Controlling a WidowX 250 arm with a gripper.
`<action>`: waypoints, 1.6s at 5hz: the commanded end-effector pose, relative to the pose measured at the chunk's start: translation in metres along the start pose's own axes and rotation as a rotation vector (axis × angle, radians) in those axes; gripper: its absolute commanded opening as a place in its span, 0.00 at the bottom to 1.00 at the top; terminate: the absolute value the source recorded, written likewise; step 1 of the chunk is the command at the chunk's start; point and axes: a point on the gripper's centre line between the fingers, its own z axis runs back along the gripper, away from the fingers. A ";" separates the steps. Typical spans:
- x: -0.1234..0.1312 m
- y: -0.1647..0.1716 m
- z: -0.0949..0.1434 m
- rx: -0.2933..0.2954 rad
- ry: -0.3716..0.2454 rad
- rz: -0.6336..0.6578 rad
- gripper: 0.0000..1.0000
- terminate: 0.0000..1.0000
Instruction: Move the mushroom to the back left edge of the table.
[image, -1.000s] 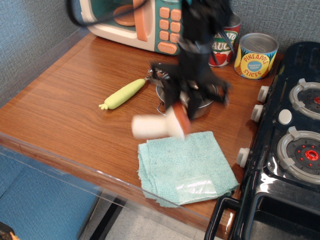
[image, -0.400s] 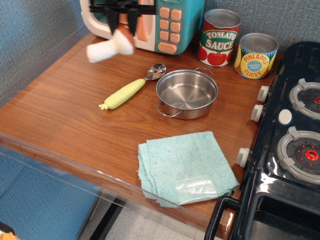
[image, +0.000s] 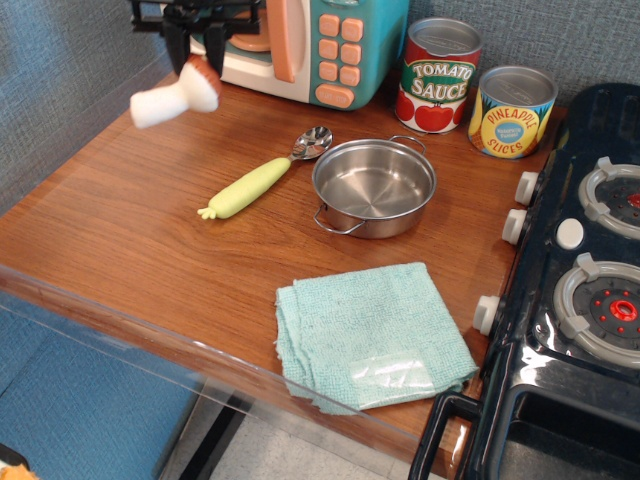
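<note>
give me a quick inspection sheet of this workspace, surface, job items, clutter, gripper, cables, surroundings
surface: brown wood-grain table, with a clear panel along its front edge
job's things: mushroom held in the air over the back left of the table, stem pointing left, cap at the gripper
clutter: yellow-green-handled spoon, steel pot with nothing in it, folded teal cloth, tomato sauce can, pineapple slices can, toy microwave
grippers: black gripper at the top edge, partly cut off, shut on the mushroom's cap
cables: nothing seen
surroundings: black toy stove at right; blue-grey textured walls behind and left
</note>
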 end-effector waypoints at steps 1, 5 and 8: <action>0.022 0.049 0.020 0.032 -0.154 0.075 0.00 0.00; 0.031 0.047 0.018 0.033 -0.149 0.056 1.00 0.00; 0.026 0.044 0.028 0.018 -0.205 0.028 1.00 0.00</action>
